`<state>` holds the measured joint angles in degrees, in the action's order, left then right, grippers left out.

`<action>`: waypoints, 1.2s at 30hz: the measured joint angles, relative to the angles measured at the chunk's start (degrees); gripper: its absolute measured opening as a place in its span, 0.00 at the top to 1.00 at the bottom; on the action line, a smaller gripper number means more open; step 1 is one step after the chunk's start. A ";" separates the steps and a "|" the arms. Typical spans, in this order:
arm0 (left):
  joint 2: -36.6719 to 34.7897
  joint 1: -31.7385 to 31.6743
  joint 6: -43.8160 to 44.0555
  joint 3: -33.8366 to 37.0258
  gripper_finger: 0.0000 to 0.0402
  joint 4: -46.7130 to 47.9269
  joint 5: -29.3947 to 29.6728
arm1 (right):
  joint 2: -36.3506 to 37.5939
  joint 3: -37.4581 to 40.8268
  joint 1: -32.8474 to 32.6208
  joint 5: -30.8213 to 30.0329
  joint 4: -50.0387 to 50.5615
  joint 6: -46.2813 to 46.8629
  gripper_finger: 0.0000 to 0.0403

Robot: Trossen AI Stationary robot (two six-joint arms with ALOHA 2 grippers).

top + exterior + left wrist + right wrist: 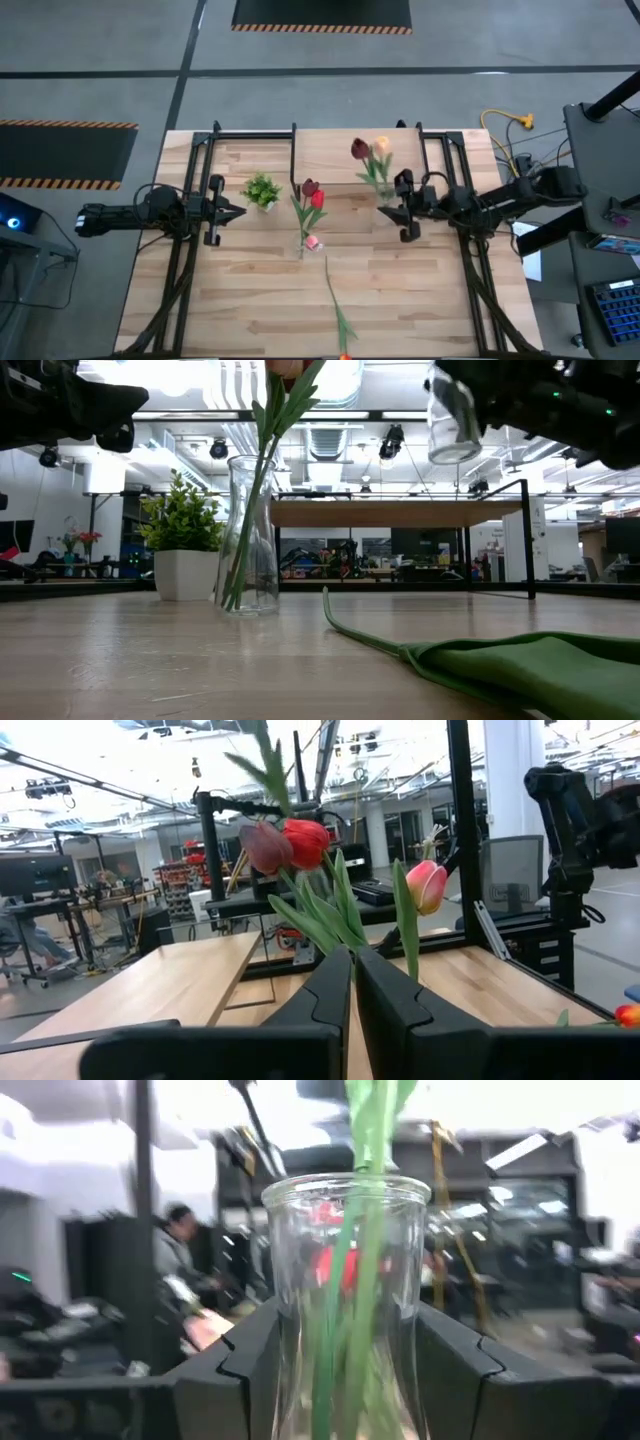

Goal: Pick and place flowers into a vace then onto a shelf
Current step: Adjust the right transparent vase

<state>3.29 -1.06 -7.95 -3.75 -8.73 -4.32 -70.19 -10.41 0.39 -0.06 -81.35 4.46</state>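
A clear glass vase (450, 418) with two tulips, maroon (360, 150) and peach (381, 146), hangs high above the table, with my right gripper (395, 210) shut on it. A second glass vase (250, 535) stands on its base mid-table with red, maroon and pink tulips (305, 840). One more tulip (335, 295) lies flat on the table toward the near edge. The shelf (400, 512) stands at the far side. My left gripper (238, 211) waits shut at the left, holding nothing. My right gripper pinches the vase's neck below the mouth between its two fingers (245, 1365), one on each side. The fingers come roughly level from the table's right. The vase is lifted clear and about upright, green stems rising out of its mouth (345, 1185).
A small bushy plant in a white pot (183, 550) stands left of the standing vase. Black frame rails (190, 250) run along both sides of the table. A person sits in the room beyond (180, 1245).
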 joint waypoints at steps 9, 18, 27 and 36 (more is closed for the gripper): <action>-0.21 -0.02 0.00 0.00 0.99 -0.10 0.31 | -13.39 -7.17 -13.07 -1.66 -7.56 -3.80 0.60; -0.33 -0.02 0.05 -0.07 0.99 -0.52 0.35 | -29.69 -20.48 -19.55 -4.74 -7.35 -5.23 0.60; -0.33 -0.02 1.60 -0.04 0.99 -0.22 0.35 | -45.29 -32.92 -23.93 -9.13 -8.56 -7.88 0.60; -0.33 -0.02 1.62 -0.04 0.99 -0.04 0.35 | -58.56 -45.00 -24.69 -8.71 -8.58 -5.69 0.60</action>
<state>2.96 -1.08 -6.33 -3.79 -8.78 -3.97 -128.75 -55.41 -24.30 -8.78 -89.93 -1.23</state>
